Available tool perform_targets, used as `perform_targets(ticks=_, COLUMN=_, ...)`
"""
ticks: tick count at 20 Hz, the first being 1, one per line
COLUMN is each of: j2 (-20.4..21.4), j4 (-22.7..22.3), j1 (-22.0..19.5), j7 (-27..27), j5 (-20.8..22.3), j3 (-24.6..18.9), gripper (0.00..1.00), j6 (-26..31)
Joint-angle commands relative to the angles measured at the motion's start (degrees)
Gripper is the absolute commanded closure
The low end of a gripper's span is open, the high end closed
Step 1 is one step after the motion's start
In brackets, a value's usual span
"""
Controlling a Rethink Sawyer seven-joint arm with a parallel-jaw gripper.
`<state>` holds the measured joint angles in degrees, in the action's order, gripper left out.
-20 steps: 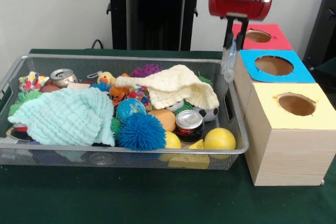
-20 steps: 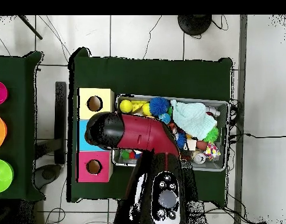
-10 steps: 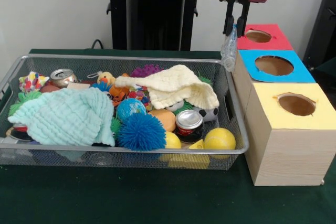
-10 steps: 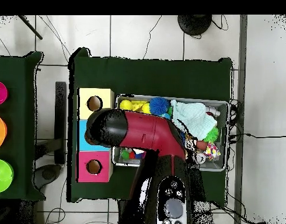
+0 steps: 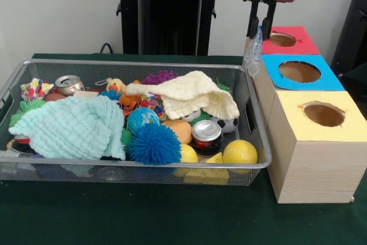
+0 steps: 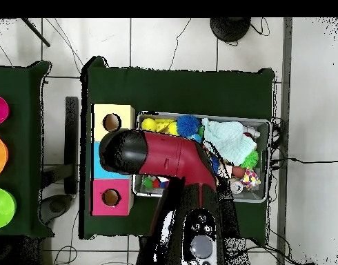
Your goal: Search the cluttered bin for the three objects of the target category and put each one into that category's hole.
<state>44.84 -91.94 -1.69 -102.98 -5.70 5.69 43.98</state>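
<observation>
Above the bin's far right corner: hand (image 5: 260,27), fingers closed on a clear crumpled plastic bottle (image 5: 252,54) hanging just left of the blue-topped wooden box (image 5: 300,72). Beyond it, red-topped wooden box (image 5: 284,39); nearer, yellow-topped wooden box (image 5: 321,120), each with a round hole. Silver wire-mesh bin (image 5: 132,168) on the green surface (image 5: 143,216) holds a mint knitted cloth (image 5: 74,127), cream knitted cloth (image 5: 189,93), blue spiky ball (image 5: 153,143), small red-labelled can (image 5: 206,136).
</observation>
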Motion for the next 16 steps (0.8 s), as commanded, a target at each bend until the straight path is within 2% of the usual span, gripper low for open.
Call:
perform_targets(ticks=1, j2=-1.2, j4=-5.6, j1=1.6, j7=-5.0, j5=2.5, j3=-3.7, gripper=1.00, j6=-4.4)
perform_targets(ticks=7, j2=0.4, j4=-9.3, j1=4.3, j7=-8.1, j5=0.6, j3=-3.3, gripper=1.00, j6=-6.6)
perform_targets(ticks=16, j2=0.8, j4=-11.3, j1=6.5, j7=-10.0, j5=-1.2, j3=-2.9, gripper=1.00, j6=-8.4)
